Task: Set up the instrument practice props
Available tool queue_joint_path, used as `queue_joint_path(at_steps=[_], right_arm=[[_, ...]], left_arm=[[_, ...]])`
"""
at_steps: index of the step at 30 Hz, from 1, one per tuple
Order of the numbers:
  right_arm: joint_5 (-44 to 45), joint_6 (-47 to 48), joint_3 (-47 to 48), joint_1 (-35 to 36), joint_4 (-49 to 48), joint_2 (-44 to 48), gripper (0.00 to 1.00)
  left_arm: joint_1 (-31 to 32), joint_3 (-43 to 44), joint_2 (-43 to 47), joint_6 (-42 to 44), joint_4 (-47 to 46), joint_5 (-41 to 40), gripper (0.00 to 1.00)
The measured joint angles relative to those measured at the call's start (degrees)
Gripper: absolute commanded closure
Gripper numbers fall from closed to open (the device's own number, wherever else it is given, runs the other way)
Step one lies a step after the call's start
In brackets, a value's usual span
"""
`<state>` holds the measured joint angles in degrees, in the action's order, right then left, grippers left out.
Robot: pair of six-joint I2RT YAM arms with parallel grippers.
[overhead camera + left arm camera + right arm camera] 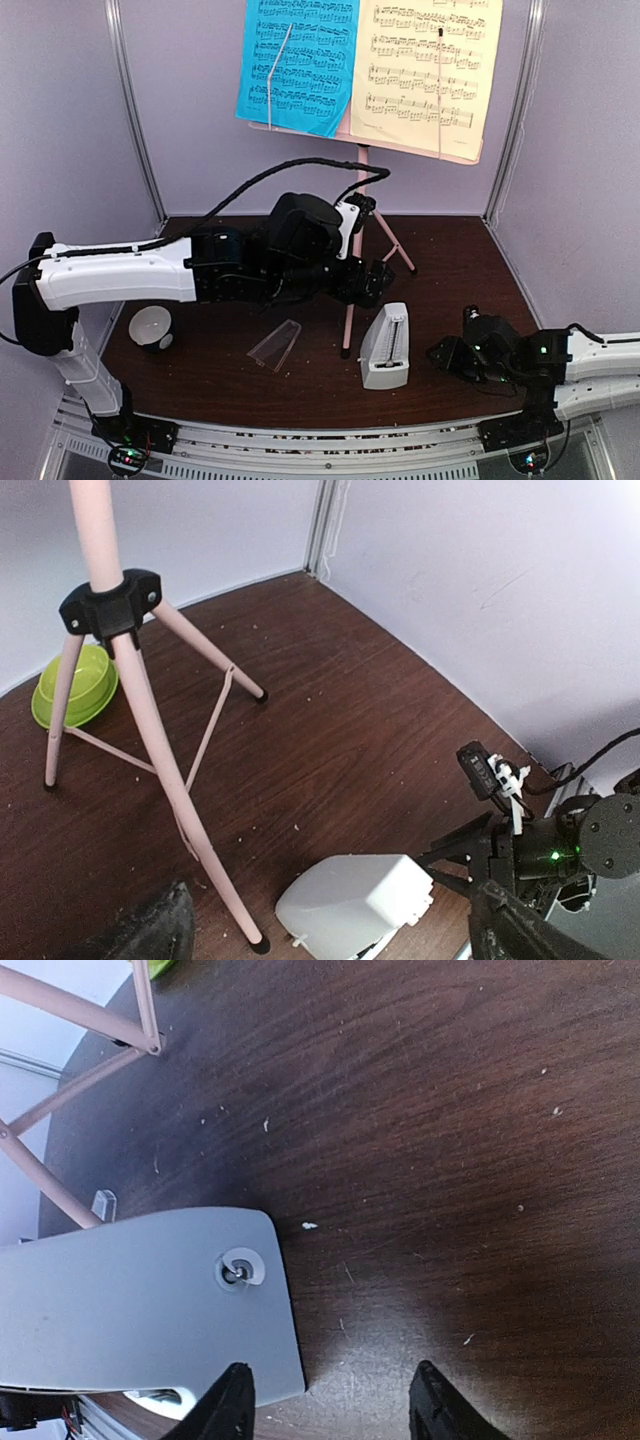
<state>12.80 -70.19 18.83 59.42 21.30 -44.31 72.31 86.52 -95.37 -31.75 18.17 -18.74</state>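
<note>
- The right gripper (330,1405) is low at about 4 o'clock on the table (450,270). Its jaws are partly apart and empty. One finger (235,1400) is at the metronome's corner; I can't tell whether it touches.
- The metronome (385,345) stands upright at 5 o'clock, with its clear cover (275,345) lying off at its 9 o'clock.
- A bowl (150,328) sits at 8 o'clock.
- The left gripper (378,283) hangs at the centre beside the stand's legs, jaws wide and holding nothing.
- The music stand (348,325) is on its feet mid-table.
- The blue sheet (300,60) and the yellow sheet (430,65) rest side by side on its desk at 12 o'clock.
</note>
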Motion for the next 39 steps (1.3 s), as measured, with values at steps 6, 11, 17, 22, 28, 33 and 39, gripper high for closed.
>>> queue_joint_path(at_steps=[6,11,17,22,28,33,39], right_arm=[[-1.66,-0.04,-1.99,-0.02,-11.69,-10.58,0.61],[-4.74,1.2,-1.97,0.52,-21.44,-21.11,0.66],[-6.64,1.31,-0.87,3.89,-29.42,-28.11,0.68],[-7.45,1.01,0.76,8.48,-32.39,-31.67,0.67],[-8.96,0.98,2.36,11.58,-35.82,-34.69,0.66],[-8.52,0.87,1.29,11.67,-37.13,-31.34,0.61],[-5.18,0.04,-5.79,11.65,-38.14,-17.29,0.54]], left_arm=[[0.15,3.37,-1.95,-4.72,7.39,-1.77,0.03],[0.57,5.97,-4.87,-7.82,12.39,-1.95,0.03],[1.77,10.36,-8.79,-10.1,16.55,-1.86,0.04],[2.21,10.8,-9.49,-11.74,17.33,-1.66,0.06],[2.45,10.8,-11.08,-12.57,18.71,-1.01,0.12],[3.93,10.51,-11.45,-11.43,20.81,-1.6,0.13],[5.31,6.21,-11.19,-11.41,22.58,-1.55,0.16]])
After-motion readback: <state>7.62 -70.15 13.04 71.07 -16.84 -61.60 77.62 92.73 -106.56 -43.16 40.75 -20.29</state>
